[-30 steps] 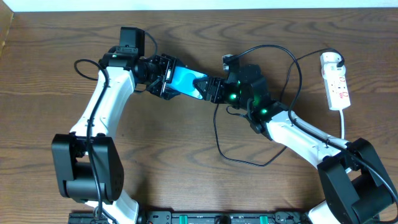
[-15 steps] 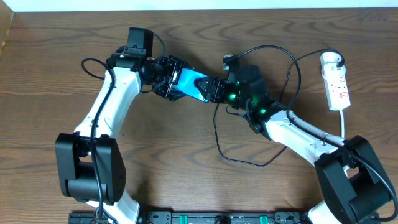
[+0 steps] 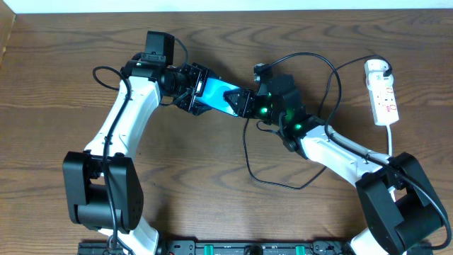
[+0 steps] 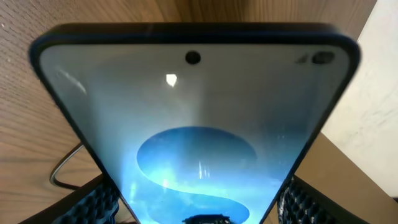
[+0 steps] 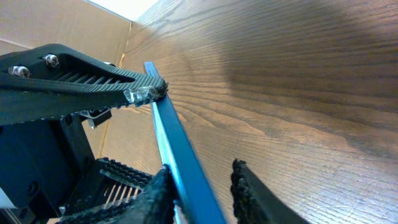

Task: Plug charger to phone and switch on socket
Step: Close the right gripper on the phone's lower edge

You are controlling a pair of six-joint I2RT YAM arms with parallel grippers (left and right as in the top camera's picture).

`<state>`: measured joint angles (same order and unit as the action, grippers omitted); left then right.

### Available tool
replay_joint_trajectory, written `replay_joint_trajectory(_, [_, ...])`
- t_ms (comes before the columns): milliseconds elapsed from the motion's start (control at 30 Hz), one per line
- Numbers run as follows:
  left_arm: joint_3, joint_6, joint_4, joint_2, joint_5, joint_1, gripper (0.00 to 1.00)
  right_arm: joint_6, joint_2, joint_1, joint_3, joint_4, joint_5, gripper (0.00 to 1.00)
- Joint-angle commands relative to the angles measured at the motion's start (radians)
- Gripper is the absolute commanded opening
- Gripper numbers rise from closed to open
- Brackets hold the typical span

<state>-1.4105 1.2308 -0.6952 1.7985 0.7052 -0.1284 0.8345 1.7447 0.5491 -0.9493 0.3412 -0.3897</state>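
Observation:
The phone point(image 3: 212, 91), its screen bright blue, is held off the table at centre with my left gripper point(image 3: 191, 95) shut on its long edges. In the left wrist view the phone point(image 4: 199, 118) fills the frame between both pads. My right gripper point(image 3: 243, 103) is at the phone's right end. In the right wrist view the phone point(image 5: 180, 155) shows edge-on between my right gripper's point(image 5: 202, 169) jaws: the left finger touches it and the right one stands a small gap away. The charger point(image 3: 245, 149) loops across the table; its tip is hidden. The socket point(image 3: 383, 95) lies far right.
A white plug point(image 3: 376, 67) sits in the power strip's far end, and its white cord point(image 3: 390, 142) runs down the right side. A pale wall point(image 3: 226, 4) borders the table at the back. A black rail point(image 3: 248, 248) lines the front edge.
My left arm moved the phone slightly to the right early on, then held still. My right gripper's jaws have narrowed around the phone's end.

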Motion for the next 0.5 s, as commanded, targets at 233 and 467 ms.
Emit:
replay_joint_trajectory(233, [-0.03, 0.002, 0.002, -0.027, 0.068, -0.002, 0.64, 0.014, 0.01, 0.005, -0.018, 0.024, 0.014, 0.18])
replay_joint_trajectory(467, [-0.03, 0.005, 0.002, -0.027, 0.074, -0.002, 0.64, 0.026, 0.01, 0.004, -0.018, 0.061, 0.002, 0.11])
